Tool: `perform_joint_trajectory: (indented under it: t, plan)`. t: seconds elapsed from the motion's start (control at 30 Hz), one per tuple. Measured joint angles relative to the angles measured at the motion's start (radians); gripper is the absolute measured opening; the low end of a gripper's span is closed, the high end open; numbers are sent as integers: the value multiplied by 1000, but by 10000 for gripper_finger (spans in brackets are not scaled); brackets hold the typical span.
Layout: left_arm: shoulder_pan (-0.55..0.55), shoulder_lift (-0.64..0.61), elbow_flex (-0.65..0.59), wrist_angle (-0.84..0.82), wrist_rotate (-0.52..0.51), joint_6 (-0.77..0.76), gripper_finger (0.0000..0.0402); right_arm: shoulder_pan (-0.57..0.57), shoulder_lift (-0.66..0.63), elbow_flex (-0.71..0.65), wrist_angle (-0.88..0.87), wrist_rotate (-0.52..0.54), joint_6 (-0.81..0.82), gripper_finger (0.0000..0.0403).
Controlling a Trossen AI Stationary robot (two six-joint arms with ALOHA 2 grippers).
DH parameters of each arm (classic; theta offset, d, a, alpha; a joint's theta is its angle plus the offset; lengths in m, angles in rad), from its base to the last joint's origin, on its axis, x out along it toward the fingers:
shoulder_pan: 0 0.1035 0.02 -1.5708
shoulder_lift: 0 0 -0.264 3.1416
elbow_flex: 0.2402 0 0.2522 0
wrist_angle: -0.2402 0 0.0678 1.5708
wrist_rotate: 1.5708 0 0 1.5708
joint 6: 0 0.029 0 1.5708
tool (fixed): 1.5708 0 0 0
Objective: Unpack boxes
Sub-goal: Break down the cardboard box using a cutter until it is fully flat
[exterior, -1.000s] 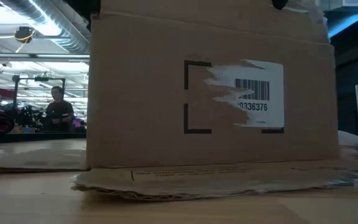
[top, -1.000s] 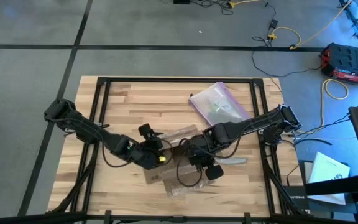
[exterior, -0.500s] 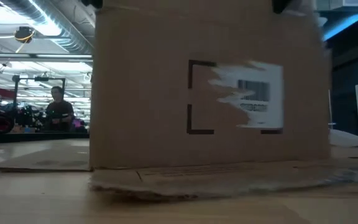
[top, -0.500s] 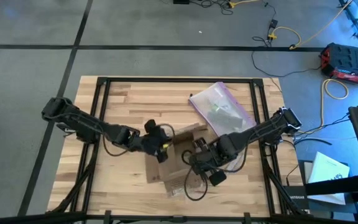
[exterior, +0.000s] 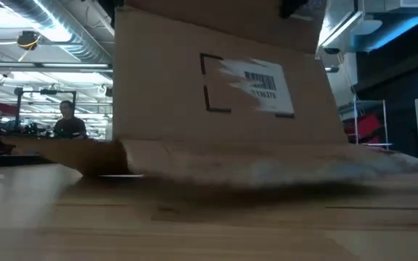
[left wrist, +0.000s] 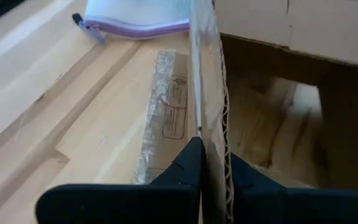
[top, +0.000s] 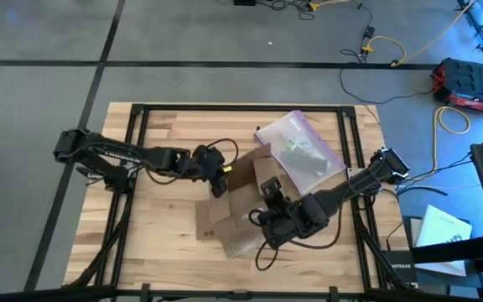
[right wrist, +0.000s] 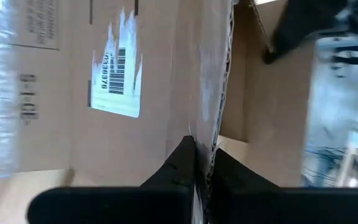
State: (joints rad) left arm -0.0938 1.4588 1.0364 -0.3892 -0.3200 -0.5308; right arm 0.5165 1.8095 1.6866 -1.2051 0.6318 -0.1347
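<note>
Since a second ago the box [top: 246, 201] has tipped; left gripper [left wrist: 211, 163] and right gripper [right wrist: 202, 155] each pinch a wall between their fingers, interior empty.

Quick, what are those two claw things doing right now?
Left tool: closed on the cardboard box wall edge.
Right tool: closed on another wall edge of the same box.

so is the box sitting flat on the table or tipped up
Tipped up. In the low view the box leans with a dark gap beneath it; the left gripper and right gripper each pinch a wall.
</note>
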Motion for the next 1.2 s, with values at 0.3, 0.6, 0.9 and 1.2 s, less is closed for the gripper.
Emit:
perform_joint_trajectory:
  t: [0.3,0.6,0.9,1.2]
  plan:
    - [92,-110,-3,-113,44,68,0,-10,0,0,3,-83,68,3]
    - [108,-196,-3,-189,21,62,0,-9,-70,0,7,-87,188,74]
    - [68,-196,-3,-178,-11,-60,0,-26,-177,0,69,240,314,166]
    - [-21,-196,-3,-135,-73,-188,0,-340,-198,1,352,-76,478,170]
